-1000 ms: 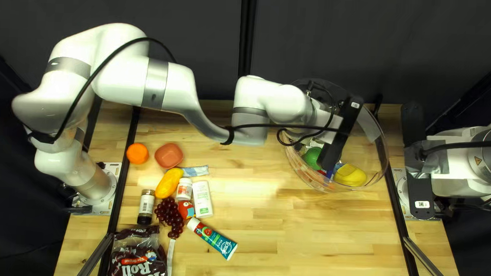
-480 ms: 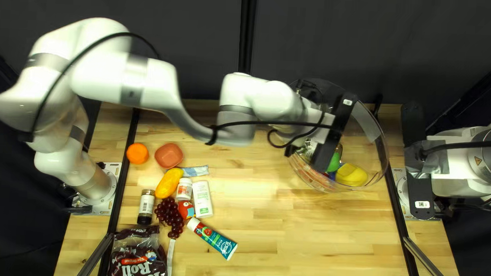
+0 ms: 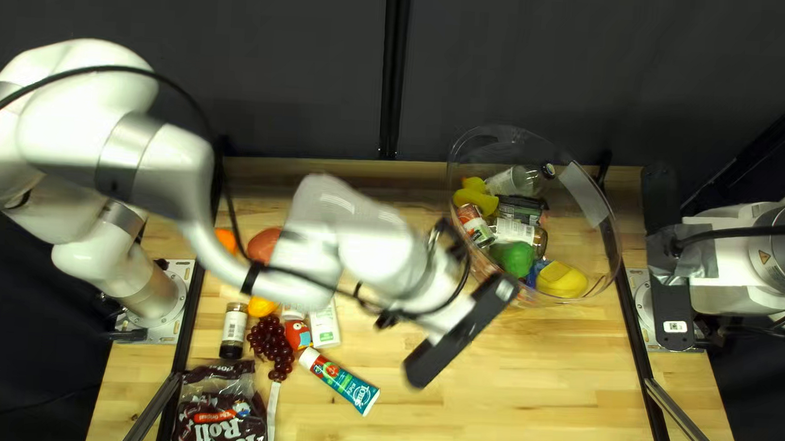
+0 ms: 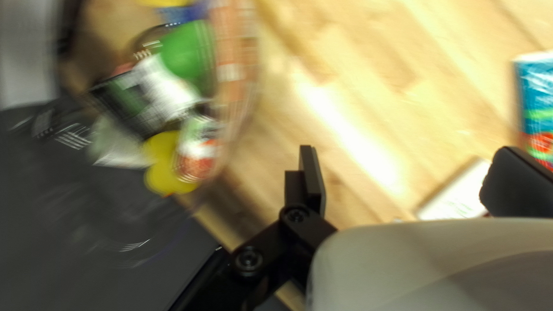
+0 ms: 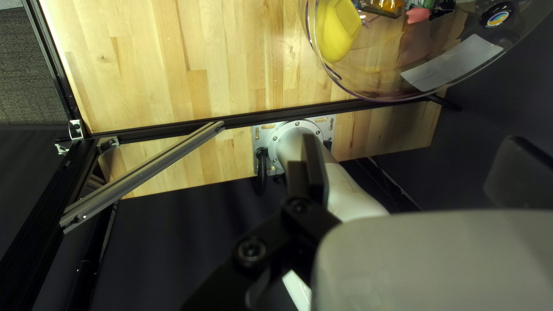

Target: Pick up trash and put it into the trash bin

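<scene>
Hovering spread over wooden table [image 3: 527,389], left gripper [image 3: 460,331]; right gripper [image 3: 673,302] spread too, near clear bin [image 3: 609,230] (dark curtain [image 3: 267,44] past table's far edge).

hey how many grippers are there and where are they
2. The left gripper is over the table, near the clear bin; the right gripper is at the table's right edge.

Dark curtain [image 3: 268,26] behind a wooden table [image 3: 528,371] (rather shiny).
</scene>
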Robot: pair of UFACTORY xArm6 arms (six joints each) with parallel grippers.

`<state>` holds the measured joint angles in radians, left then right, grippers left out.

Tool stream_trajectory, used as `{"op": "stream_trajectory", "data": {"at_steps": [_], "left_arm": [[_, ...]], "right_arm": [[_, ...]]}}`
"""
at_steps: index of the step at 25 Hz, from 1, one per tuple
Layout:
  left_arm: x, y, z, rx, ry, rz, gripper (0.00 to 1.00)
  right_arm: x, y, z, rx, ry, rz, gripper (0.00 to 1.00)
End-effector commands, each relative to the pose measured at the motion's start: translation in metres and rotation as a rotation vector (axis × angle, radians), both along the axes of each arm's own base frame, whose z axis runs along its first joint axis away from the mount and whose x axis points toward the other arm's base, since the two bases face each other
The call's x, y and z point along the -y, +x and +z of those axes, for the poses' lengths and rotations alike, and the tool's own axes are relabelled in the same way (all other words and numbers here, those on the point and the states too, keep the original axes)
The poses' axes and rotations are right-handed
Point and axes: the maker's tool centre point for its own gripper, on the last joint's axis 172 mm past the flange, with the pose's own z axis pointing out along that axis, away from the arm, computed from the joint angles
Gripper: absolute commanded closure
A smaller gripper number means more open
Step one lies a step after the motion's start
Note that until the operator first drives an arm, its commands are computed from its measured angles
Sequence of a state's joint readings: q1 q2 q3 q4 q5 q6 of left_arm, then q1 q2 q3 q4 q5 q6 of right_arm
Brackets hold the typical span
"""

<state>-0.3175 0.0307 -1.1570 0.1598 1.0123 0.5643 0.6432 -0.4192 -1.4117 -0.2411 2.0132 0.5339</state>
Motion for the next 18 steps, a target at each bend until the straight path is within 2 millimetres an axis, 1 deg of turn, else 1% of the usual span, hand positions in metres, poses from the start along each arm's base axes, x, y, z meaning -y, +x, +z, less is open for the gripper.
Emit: {"op": "stream_trajectory", "data": {"at_steps": [1, 2, 3, 4, 5, 6, 7, 8, 9, 13, 18], "left_arm": [[0.03, -0.026, -0.06, -0.138, -0.038, -0.027, 0.0], [0.033, -0.03, -0.068, -0.155, -0.04, -0.025, 0.0], [0.037, -0.037, -0.083, -0.188, -0.039, -0.013, 0.0], [0.039, -0.042, -0.093, -0.208, -0.039, -0.004, 0.0], [0.04, -0.044, -0.097, -0.218, -0.039, 0.002, 0.0], [0.041, -0.05, -0.109, -0.234, -0.04, 0.015, 0.0], [0.042, -0.052, -0.115, -0.237, -0.043, 0.021, 0.0], [0.044, -0.058, -0.128, -0.24, -0.049, 0.033, 0.0], [0.046, -0.06, -0.135, -0.242, -0.053, 0.043, 0.0], [0.053, -0.073, -0.154, -0.25, -0.061, 0.068, 0.0], [0.063, -0.088, -0.167, -0.243, -0.045, 0.098, 0.0]], "right_arm": [[0.0, 0.0, 0.0, 0.0, 0.0, 0.0, 0.0], [0.0, 0.0, 0.0, 0.0, 0.0, 0.0, 0.0], [0.0, 0.0, 0.0, 0.0, 0.0, 0.0, 0.0], [0.0, 0.0, 0.0, 0.0, 0.0, 0.0, 0.0], [0.0, 0.0, 0.0, 0.0, 0.0, 0.0, 0.0], [0.0, 0.0, 0.0, 0.0, 0.0, 0.0, 0.0], [0.0, 0.0, 0.0, 0.0, 0.0, 0.0, 0.0], [0.0, 0.0, 0.0, 0.0, 0.0, 0.0, 0.0], [0.0, 0.0, 0.0, 0.0, 0.0, 0.0, 0.0], [0.0, 0.0, 0.0, 0.0, 0.0, 0.0, 0.0], [0.0, 0.0, 0.0, 0.0, 0.0, 0.0, 0.0]]}}
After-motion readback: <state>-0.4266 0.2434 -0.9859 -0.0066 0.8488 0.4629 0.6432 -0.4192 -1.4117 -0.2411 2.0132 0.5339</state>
